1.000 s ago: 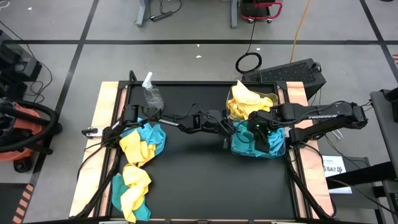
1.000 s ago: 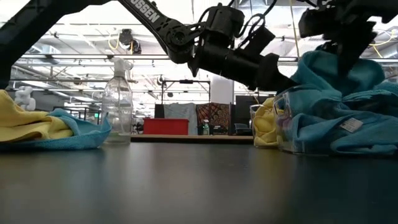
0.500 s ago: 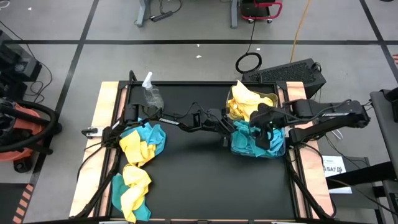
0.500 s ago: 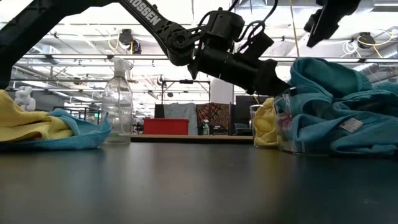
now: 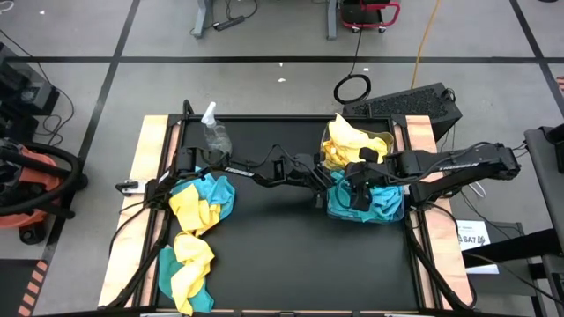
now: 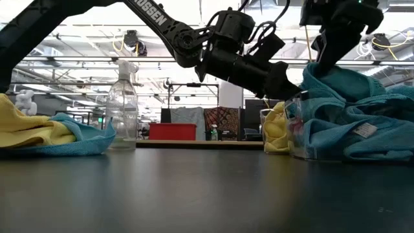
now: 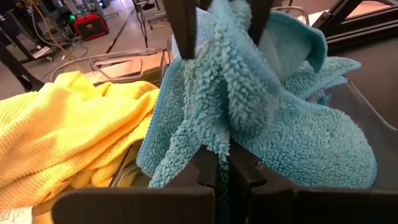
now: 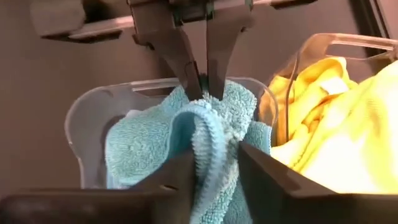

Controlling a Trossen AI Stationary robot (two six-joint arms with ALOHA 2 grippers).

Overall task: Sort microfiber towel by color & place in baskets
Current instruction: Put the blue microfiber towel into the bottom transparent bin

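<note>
Two clear baskets stand at the table's right. The far one point(image 5: 381, 139) holds yellow towels point(image 5: 345, 141), the near one point(image 5: 394, 211) teal towels point(image 5: 379, 204). My left gripper point(image 5: 330, 182) reaches across from the left and is shut on a teal towel point(image 7: 249, 112) at the near basket's left end. My right gripper point(image 5: 357, 195) is over the same basket, closing on a raised fold of that towel. A pile of yellow and teal towels point(image 5: 201, 201) lies on the table's left side. My left gripper pinches a bunched edge of the teal towel point(image 7: 219, 138) between its two fingers, coming nearly level from the table's left. The towel rises from the pinch and drapes into the near basket. My right gripper has the towel's raised fold point(image 8: 208, 134) between its fingers point(image 7: 181, 31), several layers thick. It slants down from above and from the right. The fold stands upright and its lower part lies in the basket.
A clear spray bottle point(image 5: 214, 132) stands at the far left. More yellow and teal towels point(image 5: 187, 264) trail toward the near left corner. The left arm point(image 5: 264, 169) spans the table's middle. Free room lies on the dark tabletop point(image 5: 282, 246) between pile and baskets.
My right gripper rose from the teal basket, then swung toward the table's left and is now closing on a raised fold of the towel that my left gripper holds. The teal towel's top now stands bunched between the two grippers.
</note>
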